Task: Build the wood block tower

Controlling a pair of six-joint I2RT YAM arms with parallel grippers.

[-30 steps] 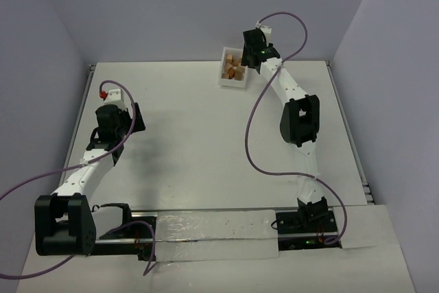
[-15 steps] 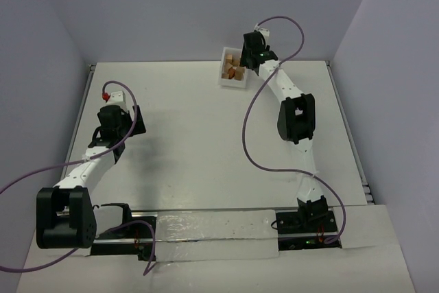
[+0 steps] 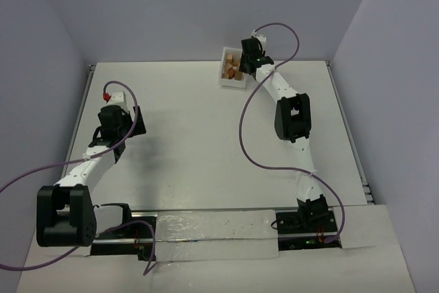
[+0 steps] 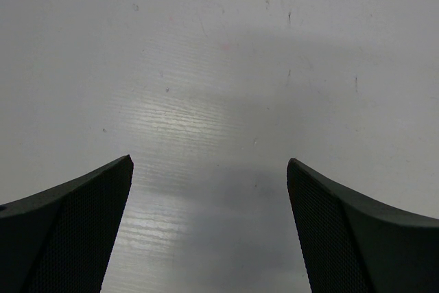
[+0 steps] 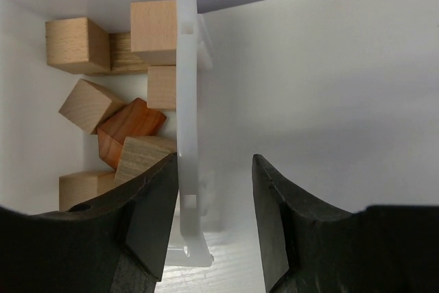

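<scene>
Several loose wooden blocks [image 5: 123,128], tan and one reddish-brown, lie jumbled in the white tray [image 3: 233,81] at the table's far middle; no tower stands. My right gripper [image 5: 214,183] is open and empty at the tray's right wall [image 5: 186,87], its left finger over the tray's inside and its right finger outside; in the top view it [image 3: 245,60] is at the tray's right side. My left gripper [image 4: 209,190] is open and empty above bare table at the left, seen in the top view [image 3: 118,120].
The white table [image 3: 199,142] has a raised rail along its left and right edges. Grey walls close the back and sides. Purple cables loop from both arms over the table.
My right gripper has shifted a little left toward the tray. My left arm moved slightly one second ago and has been still since.
</scene>
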